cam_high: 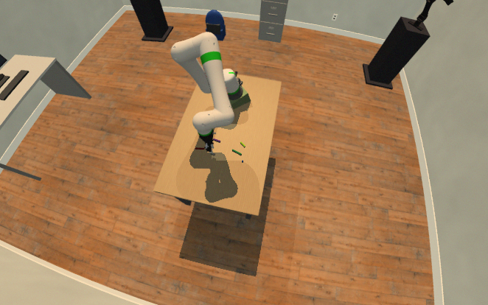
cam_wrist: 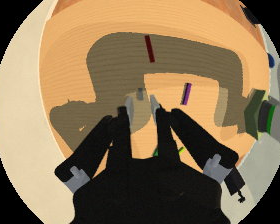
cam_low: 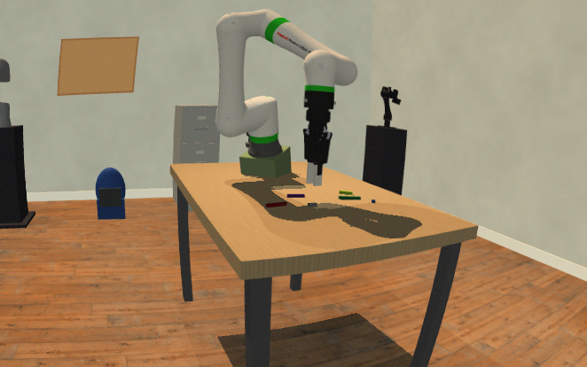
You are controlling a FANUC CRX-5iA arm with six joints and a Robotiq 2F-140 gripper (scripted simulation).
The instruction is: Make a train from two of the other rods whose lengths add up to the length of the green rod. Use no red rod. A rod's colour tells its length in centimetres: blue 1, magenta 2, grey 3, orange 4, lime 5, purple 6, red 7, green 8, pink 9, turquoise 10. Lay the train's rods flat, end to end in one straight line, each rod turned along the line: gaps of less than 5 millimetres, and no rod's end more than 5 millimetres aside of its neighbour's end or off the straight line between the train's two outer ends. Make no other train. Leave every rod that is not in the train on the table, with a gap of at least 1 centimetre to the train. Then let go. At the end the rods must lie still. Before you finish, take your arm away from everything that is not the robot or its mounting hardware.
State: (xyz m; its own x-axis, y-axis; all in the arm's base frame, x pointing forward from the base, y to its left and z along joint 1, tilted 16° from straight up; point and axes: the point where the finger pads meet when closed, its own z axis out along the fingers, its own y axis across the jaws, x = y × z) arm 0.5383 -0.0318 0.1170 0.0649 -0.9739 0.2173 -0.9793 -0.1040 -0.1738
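My gripper (cam_low: 314, 181) hangs a little above the table, straight over the short grey rod (cam_low: 312, 205). Its fingers are drawn close together with nothing between them; the wrist view shows only a narrow gap (cam_wrist: 143, 106). In the overhead view the gripper (cam_high: 208, 148) hides the grey rod. The red rod (cam_low: 276, 204) lies to the left and the purple rod (cam_low: 295, 195) just behind. The green rod (cam_low: 349, 197), the lime rod (cam_low: 345, 192) and the tiny blue rod (cam_low: 372, 200) lie apart on the right. The wrist view also shows the red rod (cam_wrist: 149, 48) and the purple rod (cam_wrist: 187, 94).
The arm's olive base block (cam_low: 266, 163) stands at the back of the table (cam_high: 219, 151). The arm's dark shadow crosses the table's middle. The table edges are well away from the rods.
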